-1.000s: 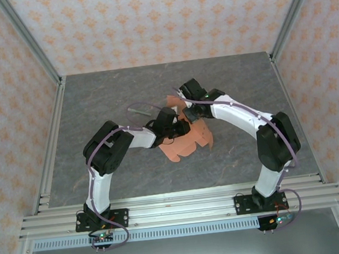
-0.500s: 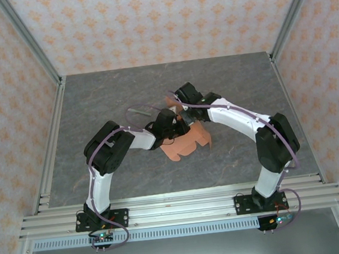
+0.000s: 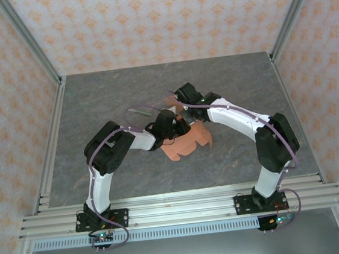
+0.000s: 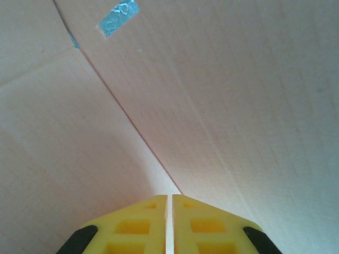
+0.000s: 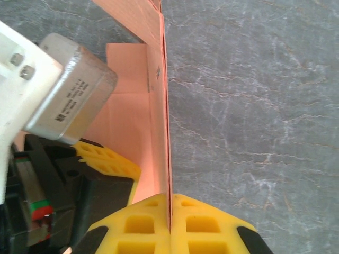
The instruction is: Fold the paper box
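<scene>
The paper box (image 3: 186,142) sits near the middle of the grey desk (image 3: 122,183), right where the two arms meet. It is not a box yet. It is a thin orange sheet with wavy tabs along its near edge. Part of it lies low over the desk and part is lifted up between the arms.

The left gripper (image 3: 172,122) reaches in from the left. In its own camera, its jaws are pressed almost tight together. Just a thin pale strip of card shows between the yellow fingers (image 4: 137,225). The orange card spreads out wide in front of them. A fold line runs down to the tips, and there is a small slot (image 4: 119,16) near the top.

The right gripper (image 3: 180,109) reaches in from the right. In its own camera, its jaws are closed on the edge of the card. The card stands up like a thin wall going away from the fingers (image 5: 204,225). On the left of that wall is the left arm, with a silver block (image 5: 69,90). On the right is bare desk.

A thin grey stick (image 3: 135,110) lies on the desk behind the left arm, apart from the card.
</scene>
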{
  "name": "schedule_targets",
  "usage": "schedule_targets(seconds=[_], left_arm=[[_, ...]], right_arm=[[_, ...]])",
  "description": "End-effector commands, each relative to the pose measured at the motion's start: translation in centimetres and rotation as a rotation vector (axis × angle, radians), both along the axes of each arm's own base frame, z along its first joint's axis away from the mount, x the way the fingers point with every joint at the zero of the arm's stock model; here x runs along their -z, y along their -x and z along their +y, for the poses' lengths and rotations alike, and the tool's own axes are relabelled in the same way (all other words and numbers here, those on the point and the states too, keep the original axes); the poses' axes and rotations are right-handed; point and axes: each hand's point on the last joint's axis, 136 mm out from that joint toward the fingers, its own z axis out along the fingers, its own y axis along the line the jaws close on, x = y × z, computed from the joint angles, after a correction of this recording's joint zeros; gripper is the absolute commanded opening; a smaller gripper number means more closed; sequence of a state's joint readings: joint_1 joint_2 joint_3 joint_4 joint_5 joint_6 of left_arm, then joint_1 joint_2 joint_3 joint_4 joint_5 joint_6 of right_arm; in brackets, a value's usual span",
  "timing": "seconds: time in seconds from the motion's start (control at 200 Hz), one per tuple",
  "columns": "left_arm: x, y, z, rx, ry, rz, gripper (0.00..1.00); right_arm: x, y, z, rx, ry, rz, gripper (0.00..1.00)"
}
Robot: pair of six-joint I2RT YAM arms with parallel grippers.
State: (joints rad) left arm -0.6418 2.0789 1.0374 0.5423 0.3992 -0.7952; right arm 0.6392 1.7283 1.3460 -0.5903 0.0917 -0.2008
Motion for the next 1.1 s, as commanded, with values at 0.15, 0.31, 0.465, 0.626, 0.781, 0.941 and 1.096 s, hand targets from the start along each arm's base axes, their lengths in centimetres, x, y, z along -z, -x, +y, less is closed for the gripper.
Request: schedule_targets(seconds=[0.15,0.31,0.465,0.626,0.781,0.941,1.096], left_arm=[[1.7,1.5,2.0,-0.031,-0.092,0.038,0.26],[0.6,2.2,3.0,-0.032,-0.115,0.018,0.31],[0.5,3.1,4.3,-0.035,-0.128,0.026,0.35],[-0.6,3.8,5.3,-0.033,-0.133,0.011,0.40],[-1.2,4.1,6.5,-0.046,-0.137,0.008,0.42],[-1.0,4.4,7.6,-0.051,-0.159,0.021,0.42],[-0.3,5.0,7.8,-0.041,-0.160,0.040,0.41]], right_arm=[[-0.4,-1.3,-1.8,-0.068,0.144,-0.032,0.00],[-0.7,-2.0,-2.6,-0.116,0.203,-0.036,0.00],[-0.7,-3.0,-3.6,-0.133,0.309,-0.059,0.00],[-1.2,-4.0,-4.4,-0.140,0.408,-0.102,0.00],[-2.2,-5.0,-4.8,-0.155,0.472,-0.169,0.00],[-2.8,-5.5,-4.2,-0.217,0.494,-0.245,0.00],[-2.9,-5.9,-3.8,-0.307,0.546,-0.335,0.00]])
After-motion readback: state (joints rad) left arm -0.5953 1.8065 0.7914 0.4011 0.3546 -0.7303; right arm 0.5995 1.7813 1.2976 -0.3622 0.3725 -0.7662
